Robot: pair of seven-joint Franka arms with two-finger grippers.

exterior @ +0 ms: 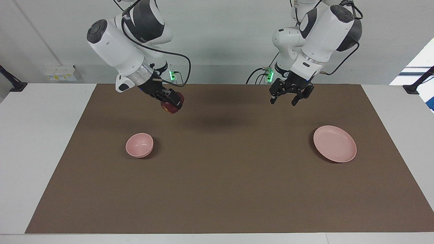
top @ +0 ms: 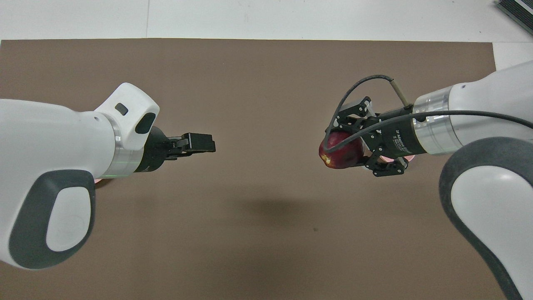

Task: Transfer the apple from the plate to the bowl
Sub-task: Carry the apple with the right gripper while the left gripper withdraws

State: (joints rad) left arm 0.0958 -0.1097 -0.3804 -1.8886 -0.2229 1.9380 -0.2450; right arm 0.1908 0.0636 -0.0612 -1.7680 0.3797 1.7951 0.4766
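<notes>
- Facing view: right gripper (exterior: 172, 101) is up in the air, jaws clamped on the apple (exterior: 173, 105). Apple is dark red with a yellowish patch low on its side and sits right between the jaws, clear of the mat.
- Same view: bowl (exterior: 139, 145) sits on the brown mat (exterior: 217, 189) below those jaws and off to one side, toward the right arm's end of the table. Nothing in it. Apple is not over the bowl's opening, as far as this angle shows.
- Left gripper (exterior: 291, 98) hangs in the air with jaws spread, nothing between them. Plate (exterior: 334, 143) lies on the mat well below them, toward the left arm's end, bare.
- Plate and bowl are well apart, roughly level with each other on the mat.
- Overhead view: right gripper (top: 345, 150) comes in holding the apple (top: 339, 151) at its tip, a cable looping across the front. A pink sliver of the bowl (top: 387, 159) shows under the gripper body.
- Left gripper (top: 200, 143) points toward the mat's centre; from this angle I cannot tell how its jaws stand. A pink edge (top: 99, 181) peeks out under the left arm's wrist.
</notes>
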